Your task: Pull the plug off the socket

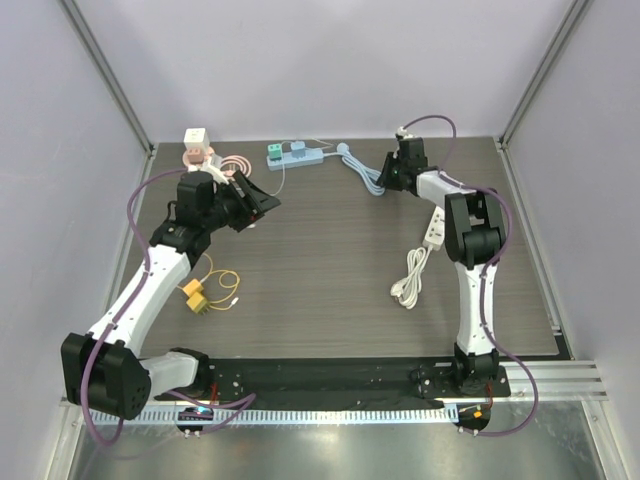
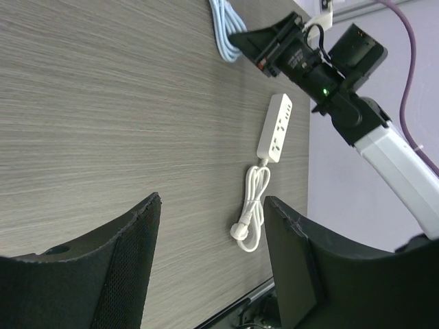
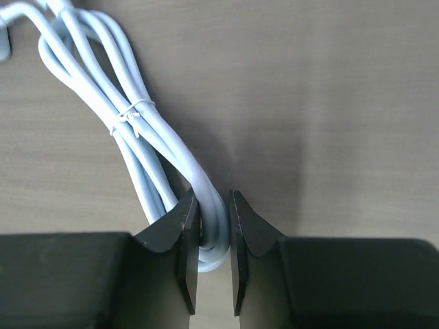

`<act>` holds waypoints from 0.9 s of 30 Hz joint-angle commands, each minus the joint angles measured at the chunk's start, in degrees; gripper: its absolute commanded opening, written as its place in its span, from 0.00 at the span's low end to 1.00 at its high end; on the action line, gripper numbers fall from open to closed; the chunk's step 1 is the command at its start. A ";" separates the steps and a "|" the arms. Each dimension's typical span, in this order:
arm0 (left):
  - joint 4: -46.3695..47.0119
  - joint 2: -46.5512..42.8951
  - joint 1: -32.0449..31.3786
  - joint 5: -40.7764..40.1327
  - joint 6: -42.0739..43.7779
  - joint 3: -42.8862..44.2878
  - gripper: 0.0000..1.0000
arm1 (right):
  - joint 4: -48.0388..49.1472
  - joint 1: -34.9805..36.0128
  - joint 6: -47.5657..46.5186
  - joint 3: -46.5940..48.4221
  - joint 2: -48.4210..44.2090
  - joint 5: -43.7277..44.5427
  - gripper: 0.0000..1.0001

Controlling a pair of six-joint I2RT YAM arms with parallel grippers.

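Near the front edge of the table (image 1: pixel 330 290), on the left side, two yellow plugs (image 1: pixel 194 297) lie with their thin yellow wire beside the left arm. On the right side, a little further, a white power strip (image 1: pixel 435 228) lies flat, and its coiled white cord (image 1: pixel 410 277) is stretched toward the front. Further back, the left gripper (image 2: pixel 212 202) hangs over the bare wood surface. Its claw is released: the two fingers stand apart and nothing is between them. At about the same depth on the right, the right gripper (image 3: pixel 212 205) is low on the table and its claw is clenched on the bundled cable (image 3: pixel 137 130), a pale bundle tied with a thin strap; the loop end of the bundle is pinched between the two pads. At the far edge lies the light blue power strip (image 1: pixel 298 154), just left of this bundle, and the green plug (image 1: pixel 275 152) sits on its left end, well apart from both grippers. In the far left corner a white cube adapter (image 1: pixel 196 139) stands by a pink coiled cable (image 1: pixel 228 165).
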 commanded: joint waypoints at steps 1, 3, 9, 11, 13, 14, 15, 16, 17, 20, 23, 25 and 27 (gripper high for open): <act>0.57 -0.70 0.51 -0.84 2.13 0.75 0.62 | -1.38 0.11 1.04 -9.11 -8.82 0.20 0.10; 0.66 -0.70 0.51 -0.93 2.84 0.93 0.63 | -1.29 0.20 1.92 -13.35 -12.43 0.90 0.08; 0.31 0.44 0.60 -0.41 5.65 2.24 0.62 | 0.55 1.86 4.91 -31.98 -28.34 2.04 0.08; 0.31 1.05 0.60 -0.14 6.70 2.68 0.62 | 0.82 3.09 6.49 -39.19 -34.05 2.22 0.08; -0.48 1.76 0.51 -1.01 7.32 3.21 0.61 | 1.78 5.81 7.98 -46.37 -38.09 3.01 0.11; -1.44 1.93 0.42 -1.62 8.10 3.47 0.61 | 2.05 6.69 8.51 -48.59 -41.68 3.88 0.11; -1.88 2.28 0.16 -2.15 8.46 4.17 0.60 | 2.57 8.79 9.12 -50.62 -43.71 4.58 0.12; -2.24 2.46 -0.11 -2.77 8.81 4.44 0.60 | 3.01 9.68 10.35 -54.29 -45.39 4.68 0.13; -2.76 2.46 -0.54 -3.29 9.16 4.71 0.59 | 3.28 10.64 10.88 -55.90 -48.62 5.03 0.15; -4.51 2.64 -3.00 -7.42 11.01 5.58 0.59 | 3.63 14.51 13.60 -61.70 -54.60 6.00 0.18; -8.28 4.48 -7.74 -12.77 13.82 7.86 0.60 | 3.72 17.86 14.75 -66.71 -59.10 8.98 0.25; -10.06 6.41 -10.73 -14.45 15.14 10.06 0.60 | 3.46 19.00 14.84 -69.35 -63.23 8.64 0.28; -11.38 7.38 -12.32 -15.78 15.32 11.21 0.61 | 3.45 19.79 15.46 -71.29 -66.14 8.29 0.30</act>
